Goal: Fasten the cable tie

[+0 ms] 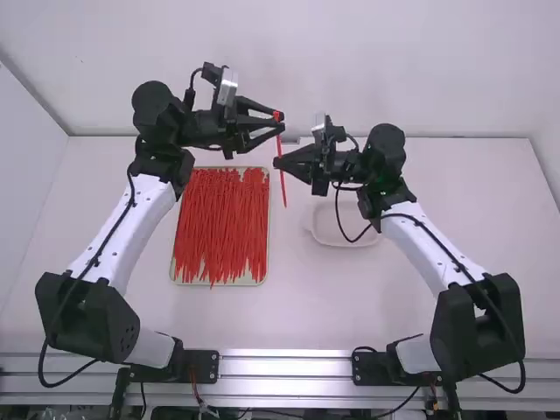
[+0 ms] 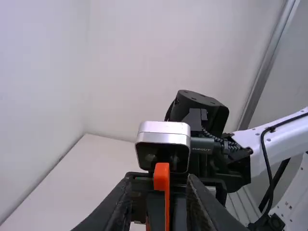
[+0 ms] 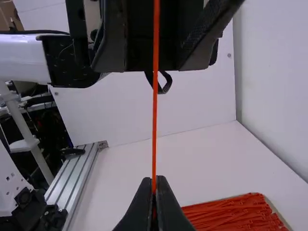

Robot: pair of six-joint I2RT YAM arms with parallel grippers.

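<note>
A red cable tie (image 1: 281,166) is held upright above the table, its head (image 1: 277,115) on top and its tail hanging down. My right gripper (image 1: 283,163) is shut on the strap partway along; in the right wrist view its fingertips (image 3: 154,195) pinch the red strap (image 3: 155,96). My left gripper (image 1: 278,123) is open, its spread fingers on either side of the tie's head without touching it. In the left wrist view the head (image 2: 161,174) stands between the two fingers (image 2: 120,207), with the right arm's silver camera (image 2: 162,144) just behind it.
A flat tray (image 1: 219,283) heaped with dozens of red cable ties (image 1: 220,223) lies on the table under the left arm; the ties (image 3: 236,211) also appear in the right wrist view. A shallow white bowl (image 1: 325,234) sits under the right arm. White walls stand behind.
</note>
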